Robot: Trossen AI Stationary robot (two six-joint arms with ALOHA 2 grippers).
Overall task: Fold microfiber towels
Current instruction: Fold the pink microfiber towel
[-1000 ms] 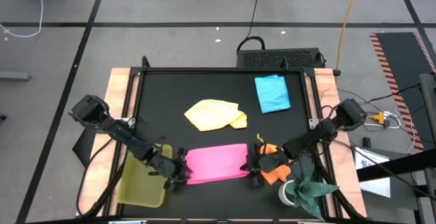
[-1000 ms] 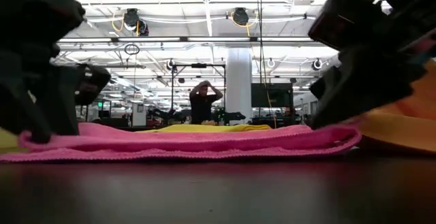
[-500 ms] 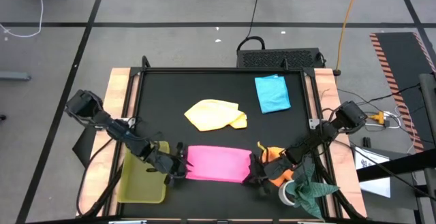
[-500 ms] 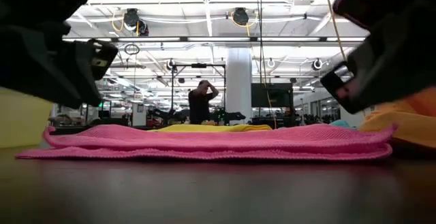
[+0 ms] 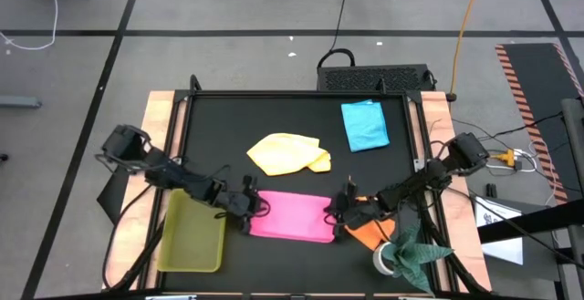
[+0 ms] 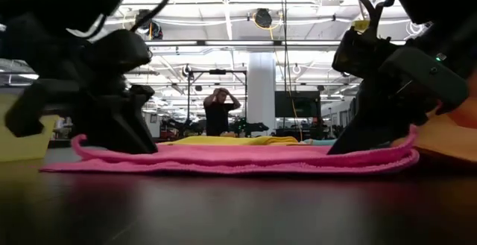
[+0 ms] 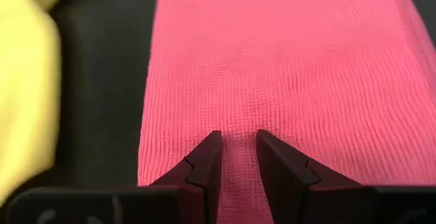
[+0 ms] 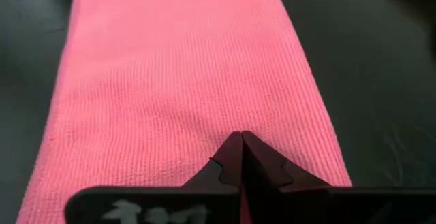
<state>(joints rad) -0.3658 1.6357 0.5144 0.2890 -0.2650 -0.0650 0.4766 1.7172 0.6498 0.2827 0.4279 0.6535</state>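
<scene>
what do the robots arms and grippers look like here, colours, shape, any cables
Both arms are black, slim and jointed, with dark cables looping alongside them. The left gripper and right gripper are chunky black blocks. Up close, each ends in two dark wedge-shaped fingers tapering to points, above a black bar with faint pale lettering. The right arm shows a small green light in the low view.

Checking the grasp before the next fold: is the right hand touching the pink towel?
Touching. The right wrist view shows the right hand shut, fingertips pressed on the pink towel at its near edge; the high view agrees.
</scene>
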